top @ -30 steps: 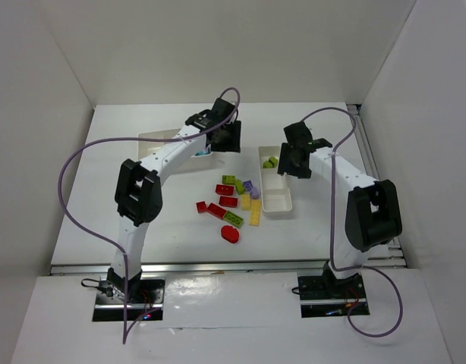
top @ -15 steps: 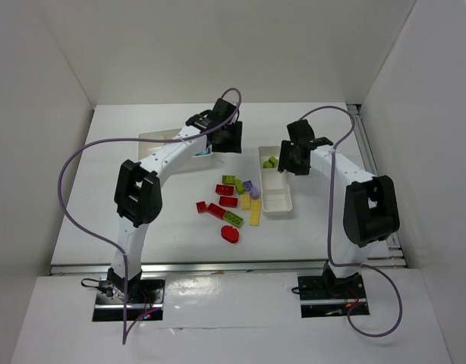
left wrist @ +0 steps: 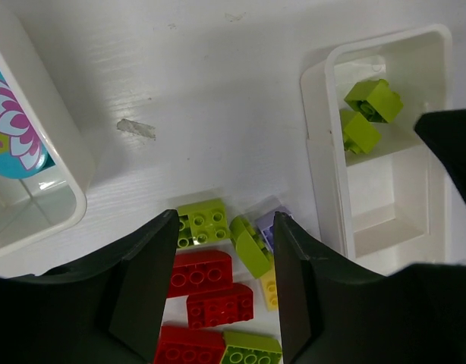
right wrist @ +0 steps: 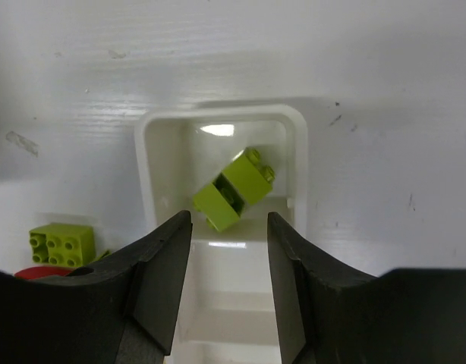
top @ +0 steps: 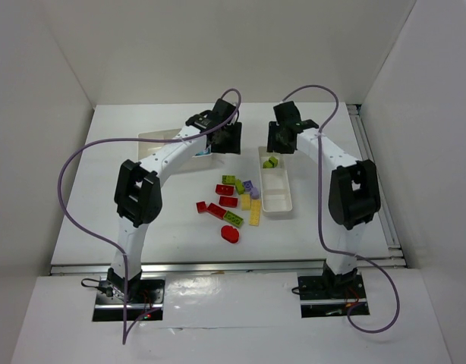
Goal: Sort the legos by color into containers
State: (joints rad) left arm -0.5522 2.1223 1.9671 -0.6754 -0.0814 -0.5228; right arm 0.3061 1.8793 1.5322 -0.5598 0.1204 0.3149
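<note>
My left arm (top: 165,155) hangs left of the narrow tray (top: 284,205), jaws apart and empty, facing the loose legos (top: 231,201) on the table (top: 104,212), probably lining up a pick. My right arm (top: 335,159) sits above the tray's far compartment, jaws apart, empty. Two lime bricks (right wrist: 233,189) lie there, sorted by color.

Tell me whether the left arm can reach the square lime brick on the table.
Probably yes: the left gripper hangs open above the square lime brick, which lies uncovered, though a red brick lies close beside it.
</note>
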